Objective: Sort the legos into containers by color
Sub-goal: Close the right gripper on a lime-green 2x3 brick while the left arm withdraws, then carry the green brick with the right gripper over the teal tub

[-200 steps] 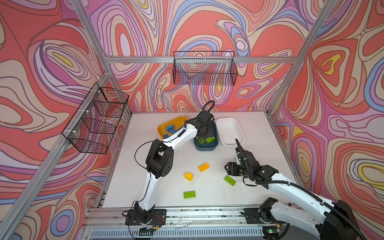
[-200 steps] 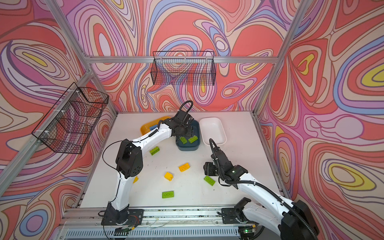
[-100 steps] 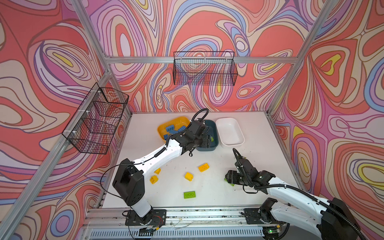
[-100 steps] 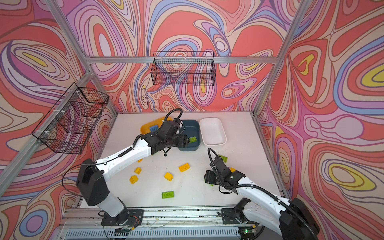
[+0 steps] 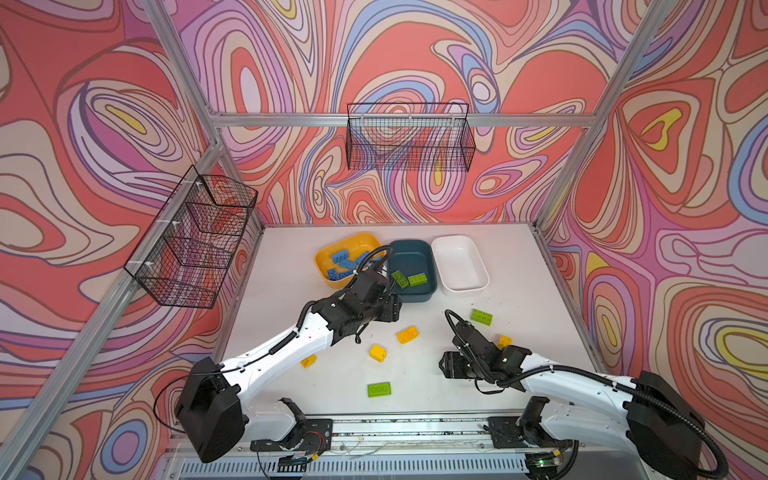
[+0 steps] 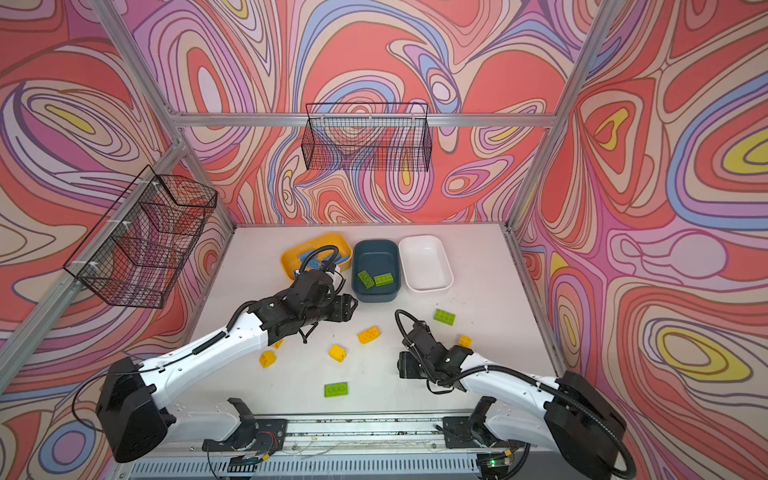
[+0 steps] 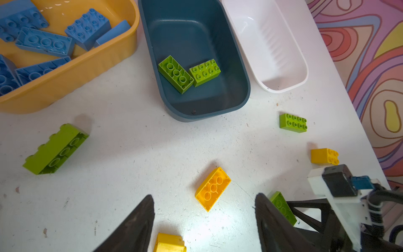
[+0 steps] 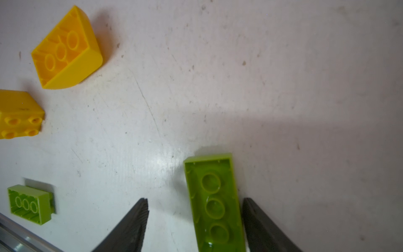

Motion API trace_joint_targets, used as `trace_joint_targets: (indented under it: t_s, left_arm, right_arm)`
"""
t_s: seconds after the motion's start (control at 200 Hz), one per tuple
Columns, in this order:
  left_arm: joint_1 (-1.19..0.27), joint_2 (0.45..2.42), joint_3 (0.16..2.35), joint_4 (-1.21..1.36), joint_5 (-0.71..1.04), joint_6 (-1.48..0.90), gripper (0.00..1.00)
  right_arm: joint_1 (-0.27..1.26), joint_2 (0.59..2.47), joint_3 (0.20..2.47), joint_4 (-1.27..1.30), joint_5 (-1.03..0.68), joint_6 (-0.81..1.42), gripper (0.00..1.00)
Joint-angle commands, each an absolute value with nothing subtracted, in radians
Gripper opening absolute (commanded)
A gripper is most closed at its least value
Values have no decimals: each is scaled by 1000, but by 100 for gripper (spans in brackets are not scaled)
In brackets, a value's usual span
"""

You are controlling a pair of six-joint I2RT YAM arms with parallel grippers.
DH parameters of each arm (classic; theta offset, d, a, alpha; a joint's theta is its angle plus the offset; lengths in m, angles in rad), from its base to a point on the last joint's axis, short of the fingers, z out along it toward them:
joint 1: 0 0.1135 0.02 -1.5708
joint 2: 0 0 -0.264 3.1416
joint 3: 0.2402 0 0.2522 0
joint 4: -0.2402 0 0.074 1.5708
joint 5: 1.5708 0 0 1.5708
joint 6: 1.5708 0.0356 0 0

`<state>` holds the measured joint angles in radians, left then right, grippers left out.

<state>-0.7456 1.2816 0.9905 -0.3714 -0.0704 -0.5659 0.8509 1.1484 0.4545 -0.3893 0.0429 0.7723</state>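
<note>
1. The right gripper [image 8: 195,199] is down at the table on the near right. Its jaws are apart and straddle a lime green brick [image 8: 212,203] that lies hollow side up. The brick sits close to one jaw with a gap to the other, so nothing is gripped yet
2. The left gripper [image 7: 205,196] is also spread and empty. It hovers over the middle of the table, with a long yellow brick [image 7: 212,188] just beyond its tips
3. The step in hand looks to be the right arm's pick of that green brick
4. The next move calls for closing squarely across the brick's long sides and lifting. The brick then goes far and left to the teal tub [image 7: 192,32], where two green bricks [image 7: 175,74] already lie
5. Farther out, blue bricks [image 7: 43,42] fill the yellow tub [image 7: 87,65] on the far left. The white tub [image 7: 272,43], right of the teal one, holds nothing and is presumably meant for yellows
6. Several yellow bricks and three more green ones lie loose on the table, so the sorting seems roughly half done
</note>
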Motion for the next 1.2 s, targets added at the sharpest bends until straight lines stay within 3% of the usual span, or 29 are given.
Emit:
trace_joint_targets:
  t_s: [0.0,0.145,0.295,0.441,0.561,0.901,1.197]
  left_arm:
    - [-749,1222,959,-409,-119,-578,73]
    - [-749,1163,919,-437,-134,-579,72]
    - [-750,1111,868,-454,-136,-590,72]
    - [-752,1063,829,-465,-135,-598,72]
    - [-751,1017,802,-487,-143,-599,72]
    - [-751,830,694,-524,-154,-598,71]
    - [-752,748,623,-629,-100,-654,71]
  right_arm:
    - [899,1214,475,-445,118,821,69]
    - [958,1312,538,-497,197,840,62]
    - [1007,1401,578,-518,236,854,49]
    - [1039,1424,608,-528,257,873,31]
    - [1040,1395,640,-553,277,872,25]
    - [959,1383,902,-580,226,707,23]
    - [722,1628,1283,-542,71,488,23]
